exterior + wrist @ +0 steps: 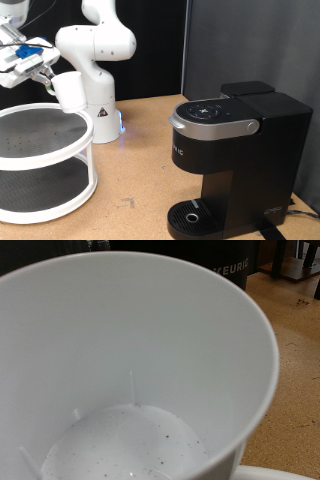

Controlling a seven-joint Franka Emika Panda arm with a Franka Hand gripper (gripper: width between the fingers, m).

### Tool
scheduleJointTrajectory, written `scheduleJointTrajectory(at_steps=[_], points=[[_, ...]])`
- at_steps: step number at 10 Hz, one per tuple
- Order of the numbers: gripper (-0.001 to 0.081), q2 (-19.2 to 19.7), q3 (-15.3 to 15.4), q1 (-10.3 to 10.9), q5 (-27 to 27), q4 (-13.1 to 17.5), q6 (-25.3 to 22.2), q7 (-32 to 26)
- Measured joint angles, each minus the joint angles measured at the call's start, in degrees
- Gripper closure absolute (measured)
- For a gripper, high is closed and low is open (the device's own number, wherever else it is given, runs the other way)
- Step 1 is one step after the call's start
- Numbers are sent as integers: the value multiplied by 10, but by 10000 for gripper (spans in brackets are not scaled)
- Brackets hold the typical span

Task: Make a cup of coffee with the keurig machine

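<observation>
- Exterior view: I see my gripper [47, 77] high at the exterior view's left, above the white two-tier round shelf with dark mesh-like surfaces [80, 160].
- Its fingers are clenched on the plain white, slightly tapered handleless cup [71, 91], which hangs in the air just over the shelf's top tier, tilted a little.
- A blue part shows on the hand just above the cup; I cannot read anything on it.
- Behind the cup stands the white robot arm base [99, 110], with a small dark triangular mark on its front and a blue glow at its foot on the wooden table [135, 165].
- The large black boxy keurig machine with a silver-grey lid rim [230, 150] sits at the exterior view's right, well apart from the cup. Its lid is down, small light markings show on its top panel, and some pale lettering runs down its front, too small for me to read.
- The round drip tray [190, 214] at the machine's foot sits at the exterior view's bottom.
- Wrist view: the white cup [150, 360] fills nearly the whole picture; I look straight into it.
- Its inside wall is smooth, with thin raised ribs near the bottom, and its floor carries tiny dark specks.
- Past the rim I can read pale letters "KEURIG" on a black face [238, 267].
- The wooden table shows beside the cup; the fingers themselves are hidden in this view.
</observation>
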Motion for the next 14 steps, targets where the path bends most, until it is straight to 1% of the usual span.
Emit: scheduleJointTrajectory(at_steps=[2, 3, 5, 6, 7, 9, 11, 14], points=[[740, 2, 7, 2, 13, -4, 16, 15], [740, 3, 24, 12, 32, -8, 39, 34], [740, 17, 62, 40, 53, -10, 87, 73], [740, 28, 80, 56, 69, -10, 120, 80], [740, 39, 92, 76, 91, -10, 154, 82], [740, 62, 104, 122, 147, -8, 212, 81], [740, 87, 107, 174, 201, 1, 250, 75], [740, 127, 110, 249, 273, 12, 306, 50]])
